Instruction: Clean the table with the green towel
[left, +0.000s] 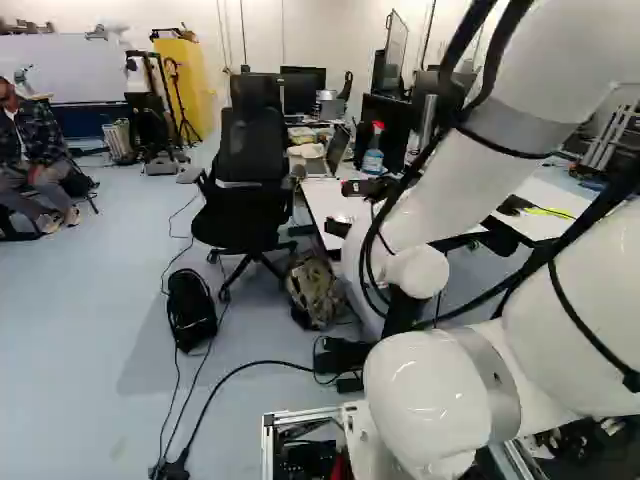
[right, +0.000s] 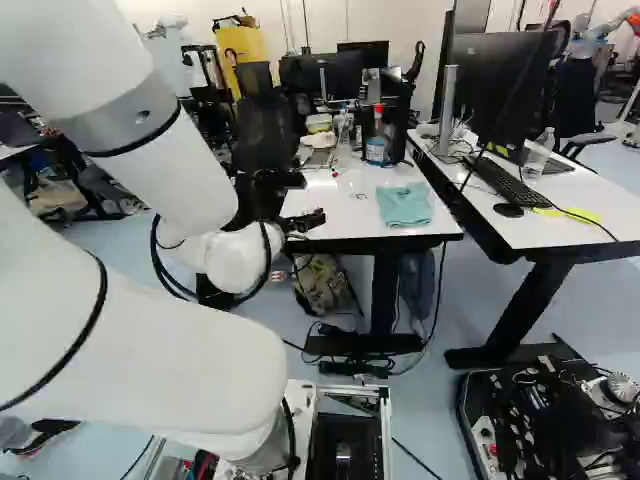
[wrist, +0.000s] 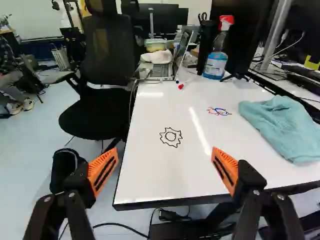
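My gripper (right: 310, 200) hangs at the near left edge of the white table in the right base view. In the wrist view the gripper (wrist: 165, 165) stands wide open, nothing between its orange pads. The green towel (wrist: 282, 127) lies bunched on the white table (wrist: 155, 185), ahead of the gripper and beyond its right finger; the towel (right: 404, 204) shows near the front edge in the right base view. A black gear-like drawing (wrist: 171, 136) is on the tabletop ahead of the fingers, and a red and blue scribble (wrist: 219, 111) lies between it and the towel.
A spray bottle (wrist: 216, 65), a laptop (wrist: 161, 71) and a red cap (wrist: 181, 86) are at the table's far end. A black office chair (left: 250, 170) stands left of the table, a backpack (left: 314, 290) below. A second desk (right: 560, 205) stands at the right.
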